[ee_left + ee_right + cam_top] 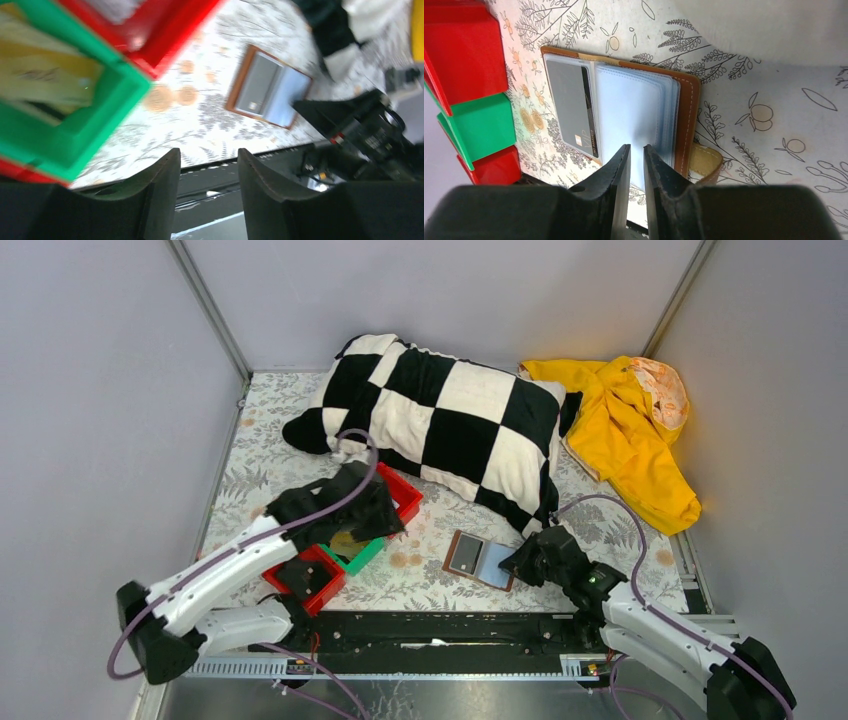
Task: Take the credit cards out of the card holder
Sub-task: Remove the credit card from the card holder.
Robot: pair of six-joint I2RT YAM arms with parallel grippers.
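The card holder [481, 560] lies open on the floral cloth, brown-edged with pale blue inner sleeves; it also shows in the right wrist view [634, 100] and the left wrist view [270, 90]. A dark grey card [569, 107] sits in its left sleeve. My right gripper [517, 565] is at the holder's right edge, jaws almost together over the blue sleeves [636, 147], with nothing between them. My left gripper [350, 525] is open and empty above the green bin [362, 555], its tips [209, 155] over the cloth just right of the bins. A yellowish packet [45, 75] lies in the green bin.
Two red bins [405, 495] [310, 582] flank the green one. A black-and-white checked pillow [440, 410] lies at the back, a yellow garment [625, 430] at the back right. Grey walls enclose the table on three sides.
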